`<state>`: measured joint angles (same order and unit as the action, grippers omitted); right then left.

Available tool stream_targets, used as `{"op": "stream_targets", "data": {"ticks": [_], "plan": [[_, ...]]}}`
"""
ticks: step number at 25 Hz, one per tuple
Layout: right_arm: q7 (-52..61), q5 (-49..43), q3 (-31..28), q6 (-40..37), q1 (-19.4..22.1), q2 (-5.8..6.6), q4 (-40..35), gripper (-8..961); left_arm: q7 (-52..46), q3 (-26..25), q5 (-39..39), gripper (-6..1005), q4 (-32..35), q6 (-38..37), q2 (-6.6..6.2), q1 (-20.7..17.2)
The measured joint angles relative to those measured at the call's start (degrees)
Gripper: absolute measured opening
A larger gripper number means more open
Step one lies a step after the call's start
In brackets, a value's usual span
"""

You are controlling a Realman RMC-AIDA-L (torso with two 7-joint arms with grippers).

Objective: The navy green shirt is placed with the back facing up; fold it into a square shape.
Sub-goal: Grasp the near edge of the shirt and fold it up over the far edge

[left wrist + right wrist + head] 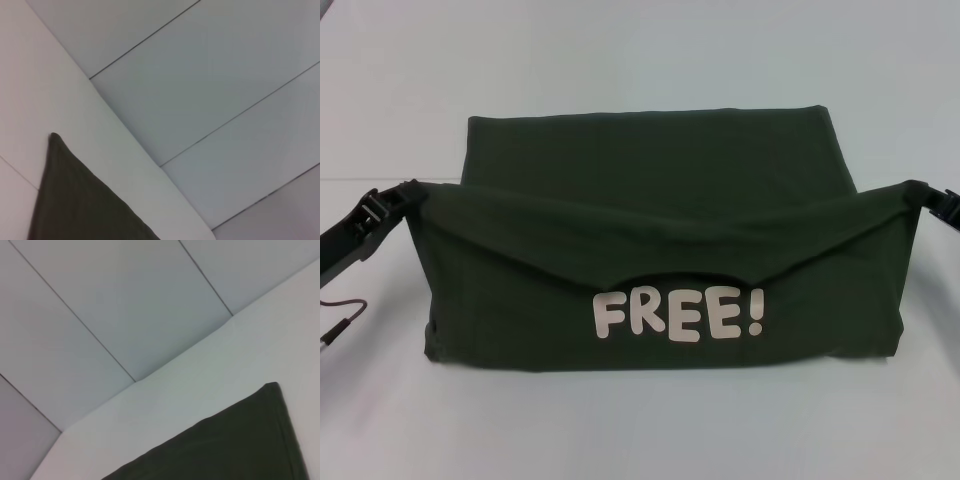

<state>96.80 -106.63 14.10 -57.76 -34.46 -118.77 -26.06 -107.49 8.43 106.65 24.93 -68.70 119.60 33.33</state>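
Both pincers clamped on lifted corners of the dark olive-green knit shirt [650, 250] on the white desk [640, 60] — left pincer [408, 192], right pincer [918, 192]. Best carried forward level, together — edges aligned before release.

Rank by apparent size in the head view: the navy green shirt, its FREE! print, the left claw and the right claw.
1. navy green shirt
2. FREE! print
3. left claw, showing more arm
4. right claw, mostly cut off at the edge, so these two are unsure.
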Motion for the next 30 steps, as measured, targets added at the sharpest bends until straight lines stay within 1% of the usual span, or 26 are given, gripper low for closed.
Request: {"op": "stream_targets", "data": {"ticks": [8, 13, 21, 27, 30], "plan": [[-0.03, 0.08, 0.82, 3.79, -1.09, -0.44, 0.89, 52, 1.57, 0.03, -1.13, 47, 0.03, 4.55, 1.14, 0.7], [-0.1, 0.12, 1.3, 4.46, -1.59, -0.58, 0.93, 54, 1.92, 0.57, -1.27, 48, 0.04, 5.58, 1.32, 1.12], [-0.12, 0.12, 1.63, 5.24, -1.74, -0.78, 1.06, 57, 2.02, 1.42, -1.28, 49, 0.04, 5.76, 1.64, 1.22], [-0.1, -0.03, 2.58, 6.14, -1.38, -0.77, 1.57, 59, 2.49, 1.05, -2.06, 49, 0.03, 5.54, 2.15, 0.33], [0.19, -0.22, 2.95, 6.37, -0.77, -0.61, 1.63, 60, 2.69, 1.07, -2.07, 50, 0.03, 5.24, 2.18, 0.0]]}}
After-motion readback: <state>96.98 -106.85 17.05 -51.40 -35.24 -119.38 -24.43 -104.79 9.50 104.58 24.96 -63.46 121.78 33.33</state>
